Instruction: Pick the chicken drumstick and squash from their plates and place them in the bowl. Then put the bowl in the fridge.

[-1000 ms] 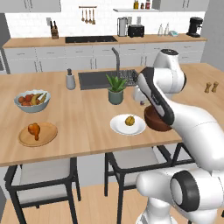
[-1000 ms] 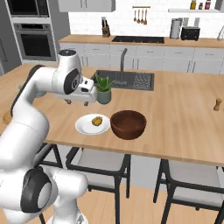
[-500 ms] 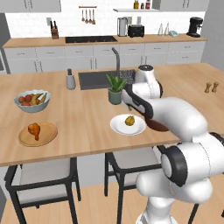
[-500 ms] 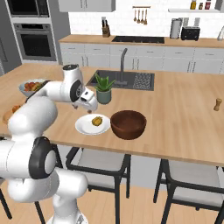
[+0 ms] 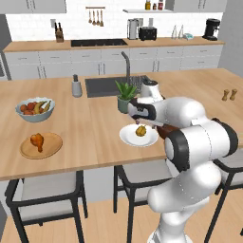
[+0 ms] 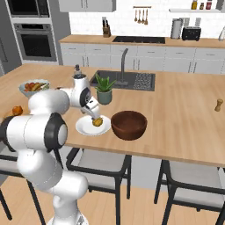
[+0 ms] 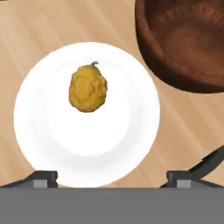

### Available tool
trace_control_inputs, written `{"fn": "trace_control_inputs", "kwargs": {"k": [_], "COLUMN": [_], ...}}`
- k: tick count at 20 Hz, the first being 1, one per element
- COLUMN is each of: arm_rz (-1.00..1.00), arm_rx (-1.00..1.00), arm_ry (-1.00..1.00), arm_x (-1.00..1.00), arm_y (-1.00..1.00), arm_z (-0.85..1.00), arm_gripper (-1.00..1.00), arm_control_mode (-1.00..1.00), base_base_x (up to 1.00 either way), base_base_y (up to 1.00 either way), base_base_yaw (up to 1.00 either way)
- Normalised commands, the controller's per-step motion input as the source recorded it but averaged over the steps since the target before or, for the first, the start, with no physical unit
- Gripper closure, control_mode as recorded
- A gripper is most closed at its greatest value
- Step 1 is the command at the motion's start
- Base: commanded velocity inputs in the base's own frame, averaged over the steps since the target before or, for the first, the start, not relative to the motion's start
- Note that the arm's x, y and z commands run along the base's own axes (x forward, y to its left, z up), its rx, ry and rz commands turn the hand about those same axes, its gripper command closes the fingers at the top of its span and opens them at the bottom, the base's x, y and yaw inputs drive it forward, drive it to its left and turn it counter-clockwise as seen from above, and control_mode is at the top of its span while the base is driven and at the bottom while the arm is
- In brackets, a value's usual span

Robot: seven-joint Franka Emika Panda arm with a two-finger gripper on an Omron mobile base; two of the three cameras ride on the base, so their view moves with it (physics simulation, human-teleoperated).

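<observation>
1. My gripper (image 7: 111,177) is spread wide, its two dark fingertips (image 7: 43,176) standing far apart at the bottom of the hand view, and it holds nothing and touches nothing.
2. It hangs above the white plate (image 7: 52,144), with the squash (image 7: 88,88) lying on that plate toward 12 o'clock from between my fingertips, a little left of centre, its stem pointing up in the hand view.
3. The dark brown bowl (image 7: 183,43) sits at about 2 o'clock from the squash in the hand view, just beside the plate's rim, and it has nothing in it.
4. In the left base view the chicken drumstick (image 5: 37,140) lies on the wooden plate (image 5: 52,147), well apart from me, at about 9 o'clock from the white plate (image 5: 130,138) along the near edge of the table (image 5: 90,142).
5. A pale fruit bowl (image 5: 34,110) stands behind the wooden plate, at about 12 o'clock from it.
6. A potted plant (image 6: 104,88) stands just behind the white plate (image 6: 83,127), with the sink (image 6: 132,79) beyond it.
7. In the right base view a black wall oven (image 6: 35,41) sits at the far left of the room.
8. My arm (image 5: 185,111) reaches out low over the table, the wrist bent so the hand points down at the plate.
</observation>
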Motion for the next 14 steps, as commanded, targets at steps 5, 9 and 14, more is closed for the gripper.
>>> {"fn": "trace_control_inputs", "kwargs": {"k": [5, 9, 14], "arm_rz": [0.00, 0.00, 0.00], "arm_rx": [0.09, 0.10, 0.01], "arm_ry": [0.01, 0.02, 0.03], "arm_x": [0.31, 0.23, 0.29], "arm_y": [-0.22, -0.01, 0.01], "arm_z": [-0.33, -0.39, -0.48], "arm_gripper": [-1.00, -1.00, -1.00], "arm_control_mode": [-1.00, -1.00, -1.00], "base_base_x": [0.00, 0.00, 0.00], "base_base_y": [0.00, 0.00, 0.00], "base_base_yaw": [0.00, 0.00, 0.00]}}
